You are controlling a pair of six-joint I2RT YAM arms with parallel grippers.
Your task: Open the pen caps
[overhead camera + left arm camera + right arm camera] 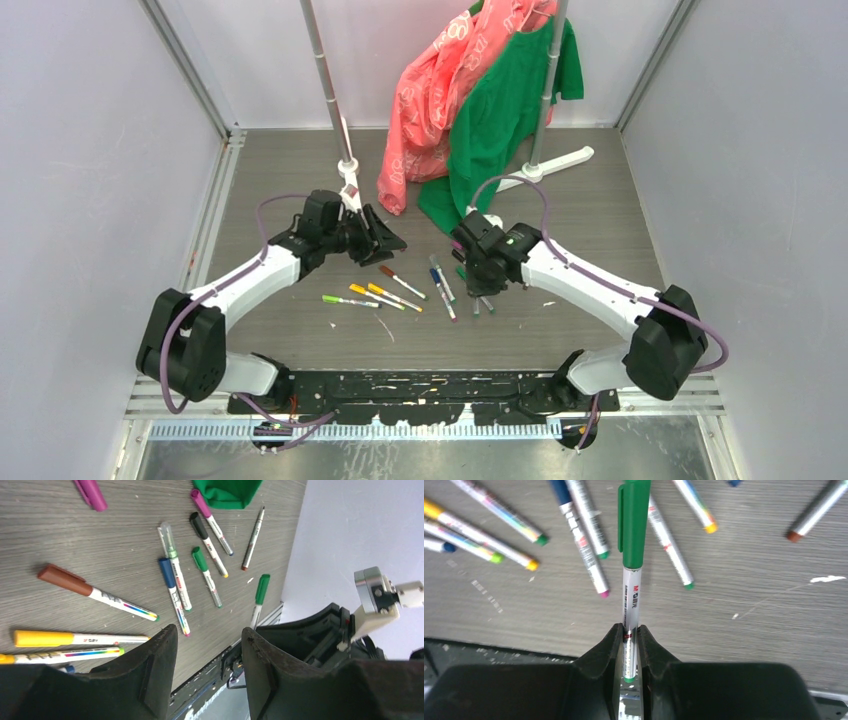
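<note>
Most of the pen caps (62,579) that show clearly are seated on the white barrels of their pens (400,290), which lie scattered on the grey surface (300,180) between the two arms. Farthest left, the left hand (207,645) hangs tilted above the surface near the pens, released, its jaws apart with nothing between them. Just in front of it lies a loose fan of pens with lime, yellow (42,638), orange and brown caps. Right of that is a tighter cluster, seen from the left wrist to have blue (166,571), green, black (198,525) and magenta (200,502) caps. Right of the cluster, the right hand (629,632) is clenched on one green pen (632,595). It grips the white barrel near the end opposite the cap. The pen's green cap (634,525) is fitted on and points away from the wrist, above the other pens. At the back right, a pink garment (425,110) and a green garment (495,110) hang from a grey rack pole (548,80), their lower edges reaching the surface.
</note>
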